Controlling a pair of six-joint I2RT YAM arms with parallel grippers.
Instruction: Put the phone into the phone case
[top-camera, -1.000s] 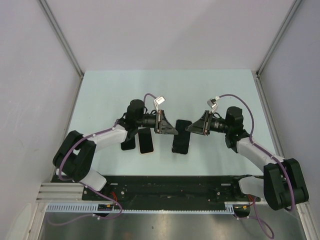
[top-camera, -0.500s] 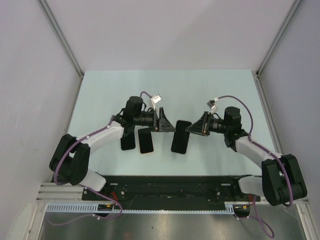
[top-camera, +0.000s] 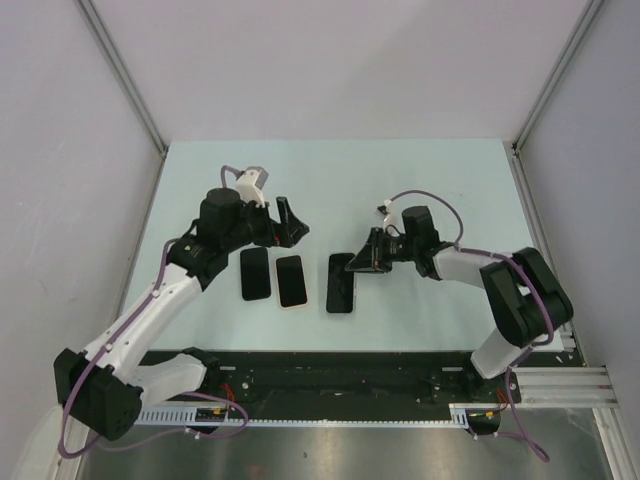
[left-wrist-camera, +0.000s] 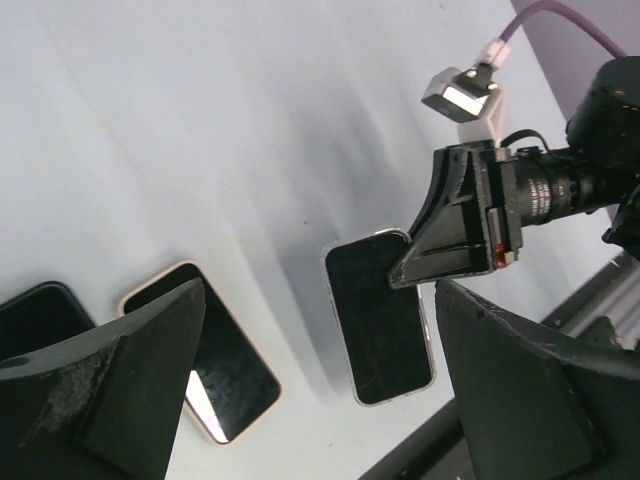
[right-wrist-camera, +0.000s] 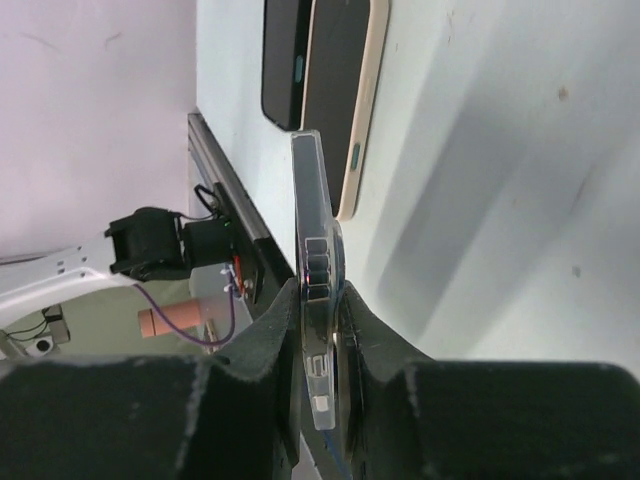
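Toward the near edge of the counter (top-camera: 400, 180), around its middle, your right jaws are pinching the far end of the clear-rimmed phone case (top-camera: 340, 288), pressing on both of its faces. Your left jaws are hovering above the counter, spread wide and gripping nothing. The beige-rimmed phone (top-camera: 291, 281) is lying flat to the left of the case, apart from it, and 1 dark handset (top-camera: 255, 273) is lying just beside the phone, toward the left edge.

Both arms are turned inward.
The left gripper (top-camera: 288, 222) is spread wide; the right gripper (top-camera: 362, 263) is pinched onto the phone (top-camera: 341, 287) case.
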